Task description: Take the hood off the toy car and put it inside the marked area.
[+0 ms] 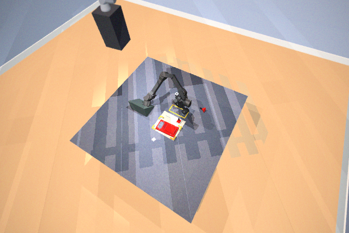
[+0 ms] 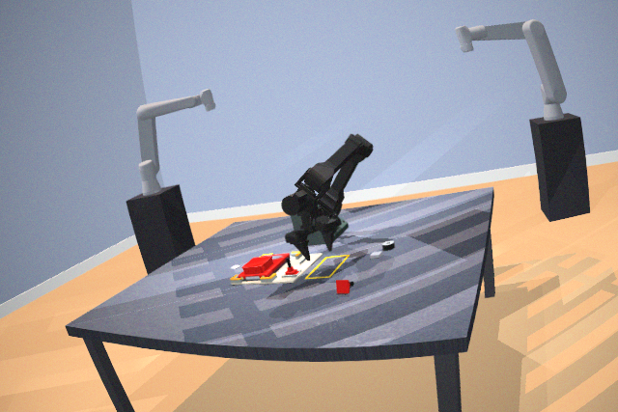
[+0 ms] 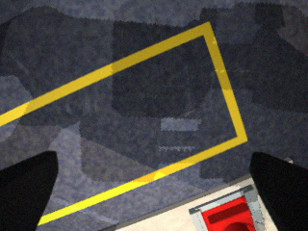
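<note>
Toy car (image 1: 170, 129) (image 2: 258, 265), red, sits on a white board (image 1: 168, 115) (image 2: 301, 276) (image 3: 154, 222) on the counter (image 1: 126, 148) (image 2: 309, 317) (image 3: 29, 58) — which part is its hood, I cannot tell. From above, the yellow outline (image 1: 177, 114) (image 2: 317, 278) (image 3: 224, 82) lies toward one o'clock — the tool (image 1: 180, 107) (image 2: 319, 254) (image 3: 156, 161) hovers near it, spread.

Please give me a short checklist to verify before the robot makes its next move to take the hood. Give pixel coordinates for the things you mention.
1. End effector (image 1: 181, 109) (image 2: 319, 255) (image 3: 156, 161) open: ok.
2. Nothing between its fingers: ok.
3. Yellow marked area (image 1: 169, 109) (image 2: 326, 278) (image 3: 225, 87) without any object inside: ok.
4. Fingers already around the hood's black knob: not ok; in the wrist view they straddle part of the yellow outline.
5. Hood free to lift without catching: cannot tell.
</note>
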{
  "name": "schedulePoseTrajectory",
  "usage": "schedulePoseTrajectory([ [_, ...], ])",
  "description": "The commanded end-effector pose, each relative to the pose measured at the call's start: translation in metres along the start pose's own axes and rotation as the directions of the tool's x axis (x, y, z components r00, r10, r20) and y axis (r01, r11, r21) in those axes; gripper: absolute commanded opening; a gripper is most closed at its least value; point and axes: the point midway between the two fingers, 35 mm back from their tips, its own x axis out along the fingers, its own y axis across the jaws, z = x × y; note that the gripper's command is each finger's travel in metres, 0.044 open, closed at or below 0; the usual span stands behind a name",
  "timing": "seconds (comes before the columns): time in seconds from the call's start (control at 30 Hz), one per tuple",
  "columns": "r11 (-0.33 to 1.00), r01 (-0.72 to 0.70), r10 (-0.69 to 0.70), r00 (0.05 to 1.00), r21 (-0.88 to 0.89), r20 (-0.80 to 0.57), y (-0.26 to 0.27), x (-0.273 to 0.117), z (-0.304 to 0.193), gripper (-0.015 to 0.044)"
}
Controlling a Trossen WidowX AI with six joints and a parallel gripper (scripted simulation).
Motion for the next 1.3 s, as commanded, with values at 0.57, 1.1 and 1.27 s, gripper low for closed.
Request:
schedulePoseTrajectory([
  [0.57,0.461,0.034,0.02,0.999,0.887,-0.049,-0.099,-0.061,-0.194,0.044],
  [1.1,0.461,0.034,0.02,0.999,0.887,-0.049,-0.099,-0.049,-0.194,0.044],
  [1.27,0.461,0.034,0.02,0.999,0.887,-0.049,-0.099,-0.045,-0.194,0.044],
])
